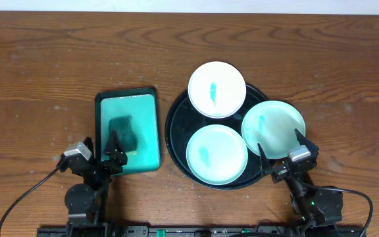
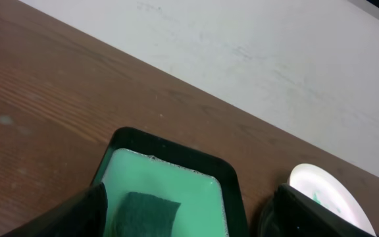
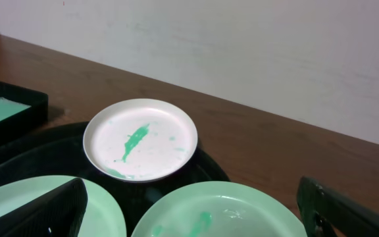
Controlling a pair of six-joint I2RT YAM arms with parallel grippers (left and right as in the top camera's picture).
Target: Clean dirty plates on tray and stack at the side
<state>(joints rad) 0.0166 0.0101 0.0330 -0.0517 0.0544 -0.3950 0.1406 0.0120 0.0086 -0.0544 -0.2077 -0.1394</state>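
Observation:
Three dirty plates rest on the round black tray [image 1: 176,125]: a white one [image 1: 216,89] at the back, a pale mint one [image 1: 216,155] at the front and a mint one [image 1: 274,127] at the right rim. Each has a teal smear. My left gripper [image 1: 110,153] is open and empty, over the near end of the teal sponge tray [image 1: 143,131], with the dark green sponge [image 1: 122,130] just ahead [image 2: 147,212]. My right gripper [image 1: 280,153] is open and empty at the tray's near right edge, with the right plate [image 3: 222,210] below and ahead of its fingers and the white plate [image 3: 140,139] beyond.
The sponge tray [image 2: 170,158] holds pale green liquid and sits left of the black tray. Brown wooden table [image 1: 45,66] surrounds both. A white wall [image 3: 242,52] lies beyond the table's far edge. Cables trail from both wrists at the front.

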